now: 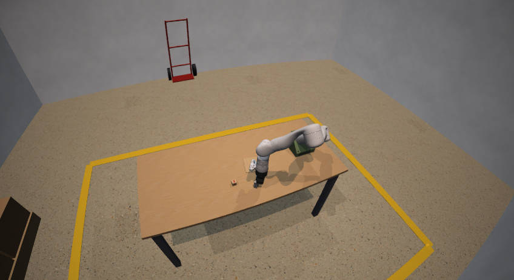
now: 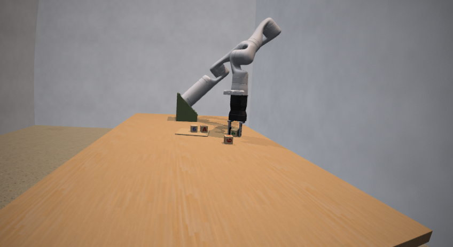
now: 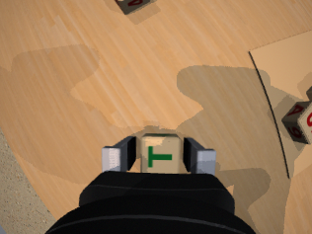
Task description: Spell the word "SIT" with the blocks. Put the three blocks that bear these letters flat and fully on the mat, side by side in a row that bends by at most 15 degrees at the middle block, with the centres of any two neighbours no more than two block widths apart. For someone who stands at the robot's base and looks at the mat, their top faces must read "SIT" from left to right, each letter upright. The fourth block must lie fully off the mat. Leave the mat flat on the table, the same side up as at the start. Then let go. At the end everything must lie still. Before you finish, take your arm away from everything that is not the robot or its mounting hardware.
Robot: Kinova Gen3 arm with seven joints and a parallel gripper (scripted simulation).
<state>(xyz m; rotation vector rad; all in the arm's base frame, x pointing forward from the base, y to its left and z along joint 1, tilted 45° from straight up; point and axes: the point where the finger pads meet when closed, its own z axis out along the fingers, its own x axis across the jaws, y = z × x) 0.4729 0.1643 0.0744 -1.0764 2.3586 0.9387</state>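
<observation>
My gripper [image 1: 256, 185] [image 2: 234, 134] [image 3: 159, 149] is open, its fingers down on both sides of the T block [image 2: 234, 131] [image 3: 170, 164], with a gap on each side in the wrist view. That block lies off the mat [image 1: 246, 163] [image 2: 183, 133] [image 3: 288, 55], its green T turned sideways in the wrist view. On the mat are a block with a red A on its side [image 2: 203, 129] [image 3: 297, 119], its red top letter cut off in the wrist view, and a block with a blue 6 on its side [image 2: 193, 129], its top unreadable.
The fourth block [image 1: 233, 182] [image 2: 228, 139] [image 3: 132, 5] lies off the mat, farther from the base than the T block; its top letter is unreadable. The green base mount [image 1: 301, 150] [image 2: 185, 113] stands at the table's far end. The table's long edge runs near the gripper.
</observation>
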